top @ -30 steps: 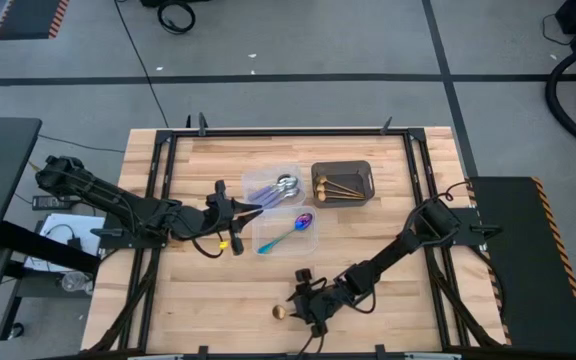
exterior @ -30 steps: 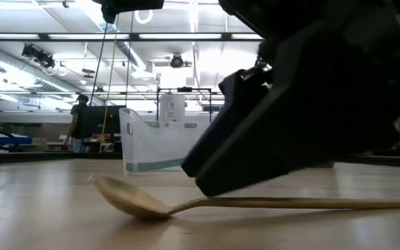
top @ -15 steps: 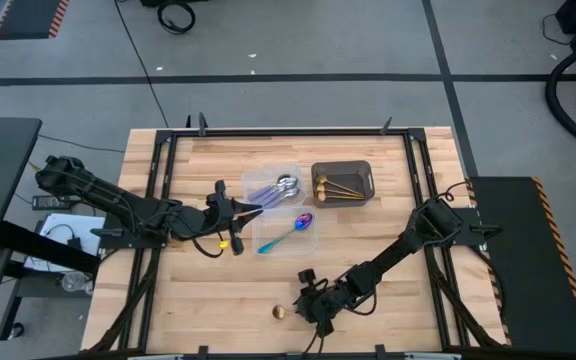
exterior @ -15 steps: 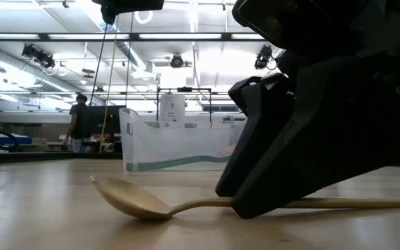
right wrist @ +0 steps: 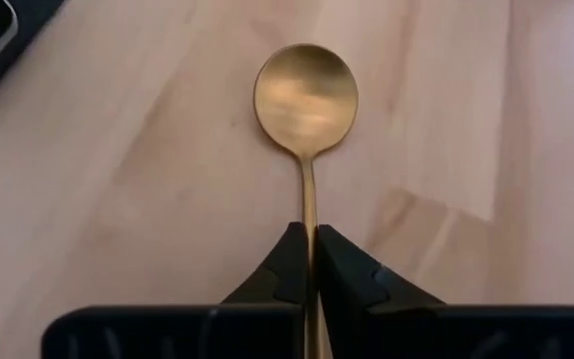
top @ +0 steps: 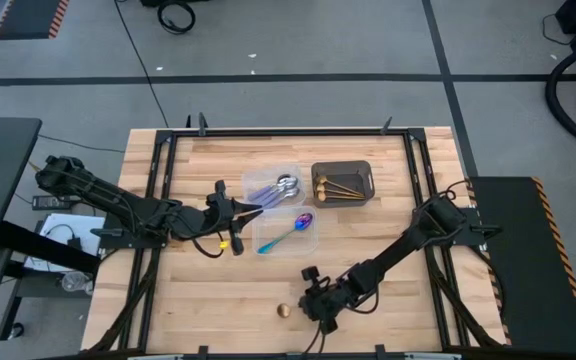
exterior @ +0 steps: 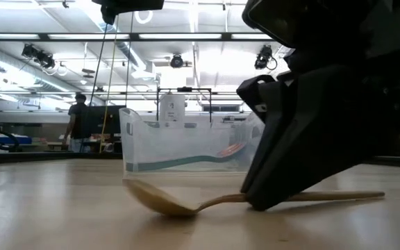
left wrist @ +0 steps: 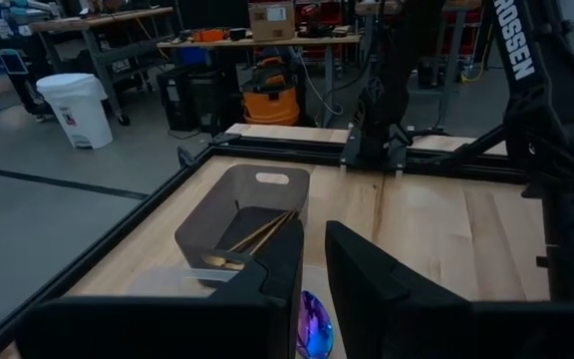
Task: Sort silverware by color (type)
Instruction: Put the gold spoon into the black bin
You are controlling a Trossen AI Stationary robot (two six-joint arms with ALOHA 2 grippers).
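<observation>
A gold spoon (top: 285,311) lies on the wooden table near its front edge, bowl (right wrist: 306,98) toward the table's left. My right gripper (top: 304,307) is shut on its handle. My left gripper (top: 256,208) hovers at the near left of two clear tubs, its fingers (left wrist: 287,269) a narrow gap apart with nothing between them. One clear tub (top: 273,186) holds silver spoons. The other (top: 290,234) holds a purple spoon with a teal handle (top: 286,235). A dark tub (top: 343,183) holds gold spoons. My right gripper pinches the gold spoon's handle (right wrist: 309,214) between its two fingertips, a short way behind the bowl. The fingers (exterior: 259,198) slant down from the table's right and lie along the handle. The spoon rests on the table on its bowl (exterior: 164,202).
A black metal frame (top: 288,131) runs around the tabletop. The three tubs stand together at the table's middle and far part. In the low view a clear tub (exterior: 179,146) stands behind the spoon. A person (exterior: 80,123) stands far off in the room.
My right gripper has tipped more steeply down and shut on the gold spoon's handle. The spoon has slid a little along the table toward its right edge.
</observation>
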